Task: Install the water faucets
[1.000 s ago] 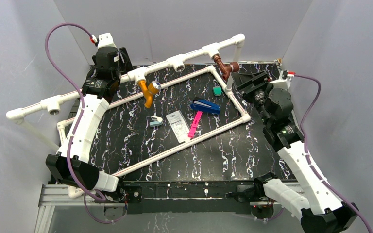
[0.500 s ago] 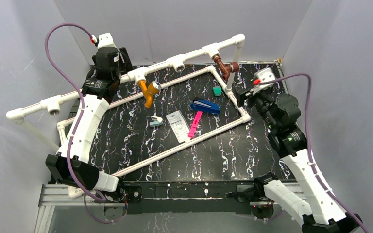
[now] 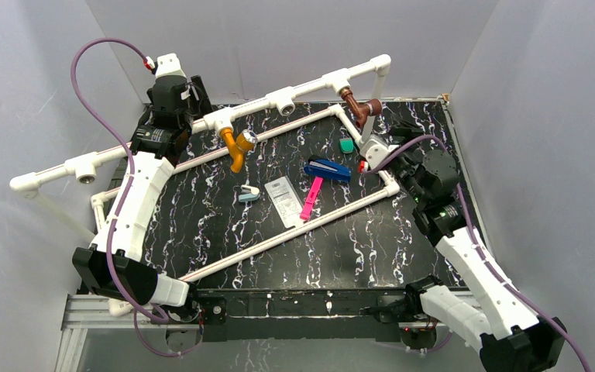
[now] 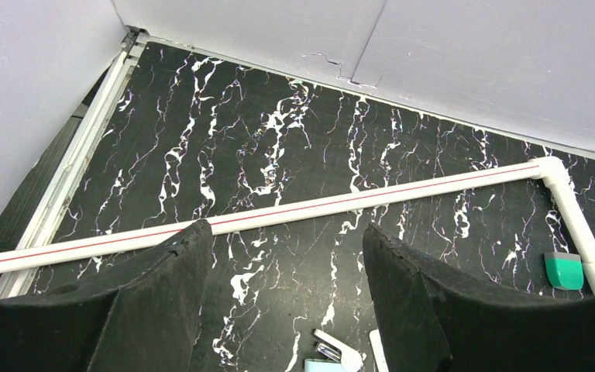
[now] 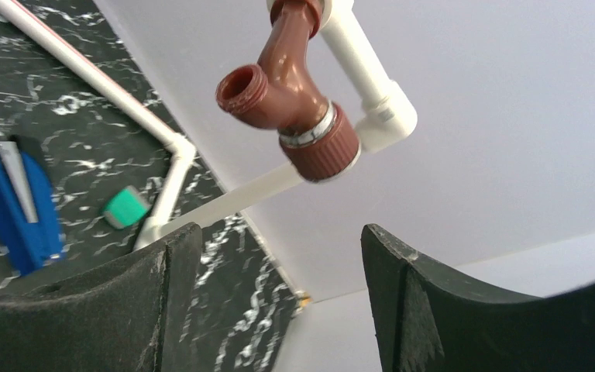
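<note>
A: Grey walls close in a black marbled worktop [image 3: 225, 232]. A blue stapler [image 3: 327, 169] lies mid-worktop, inside the white pipe frame [image 3: 279, 237]. What has moved?

B: The right arm has mostly just turned its wrist. The right hand [image 5: 275, 232] is empty, its fingers well apart. The brown faucet [image 5: 290, 97] sits on the pipe just beyond them, untouched.

A: Let go, then?

B: No, the hand was already empty. The orange faucet [image 3: 236, 146] hangs from the far rail too. The left hand [image 4: 283, 232], by the far left corner, gapes and holds nothing.
</note>
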`<act>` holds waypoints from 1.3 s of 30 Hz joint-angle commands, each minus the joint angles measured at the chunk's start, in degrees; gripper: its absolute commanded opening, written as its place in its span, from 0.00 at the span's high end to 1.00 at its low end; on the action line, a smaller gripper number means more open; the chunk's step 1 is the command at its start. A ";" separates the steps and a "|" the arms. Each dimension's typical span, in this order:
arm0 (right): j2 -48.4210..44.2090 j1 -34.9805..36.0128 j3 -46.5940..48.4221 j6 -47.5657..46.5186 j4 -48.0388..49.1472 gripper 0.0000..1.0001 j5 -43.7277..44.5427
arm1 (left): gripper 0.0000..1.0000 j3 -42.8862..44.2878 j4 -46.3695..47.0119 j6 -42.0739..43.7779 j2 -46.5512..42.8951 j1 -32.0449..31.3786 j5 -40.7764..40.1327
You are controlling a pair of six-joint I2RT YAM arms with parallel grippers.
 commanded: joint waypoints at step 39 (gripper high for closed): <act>15.63 3.80 4.15 -17.45 23.86 0.78 -1.03 | 0.31 -3.56 -12.40 0.41 0.86 -1.52 3.83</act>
